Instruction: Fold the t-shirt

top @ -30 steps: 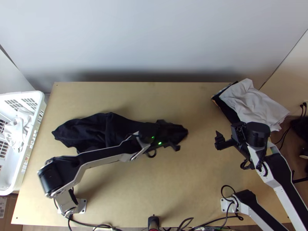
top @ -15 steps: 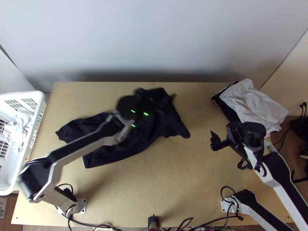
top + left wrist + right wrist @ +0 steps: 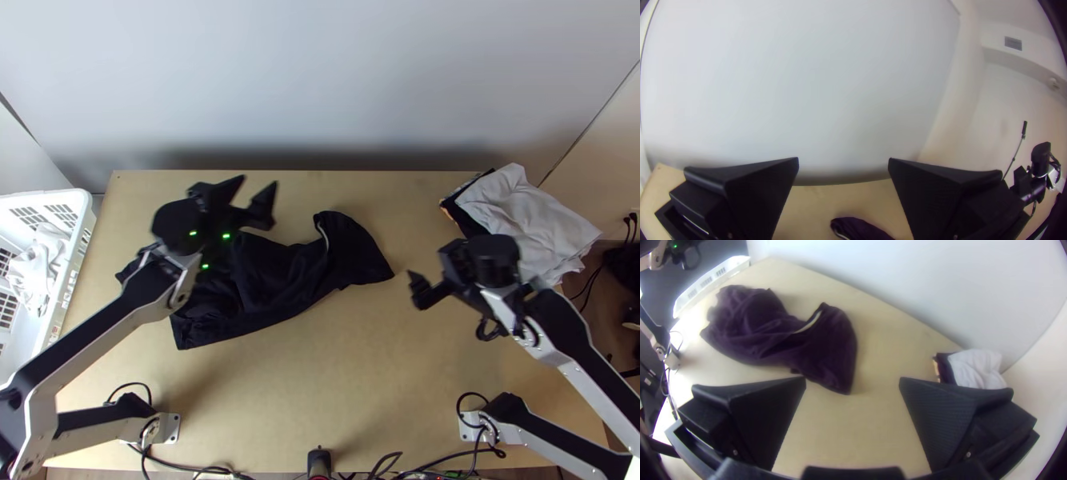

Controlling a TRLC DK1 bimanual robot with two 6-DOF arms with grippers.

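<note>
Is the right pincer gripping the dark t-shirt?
No, the right pincer is open, and the t-shirt lies beyond it on the table.

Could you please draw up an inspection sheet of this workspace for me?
Surface: light wooden table, flat.
Job's things: dark fabric t-shirt, rumpled and not neatly folded, with a pale-edged opening.
Clutter: greyish-white cloth over dark fabric at the far right corner; white plastic basket at the left edge, white cloth inside.
Grippers: left claw open and holding nothing; right claw likewise.
Cables: black cables by both arm bases and along the near edge.
Surroundings: pale plain wall behind.
</note>
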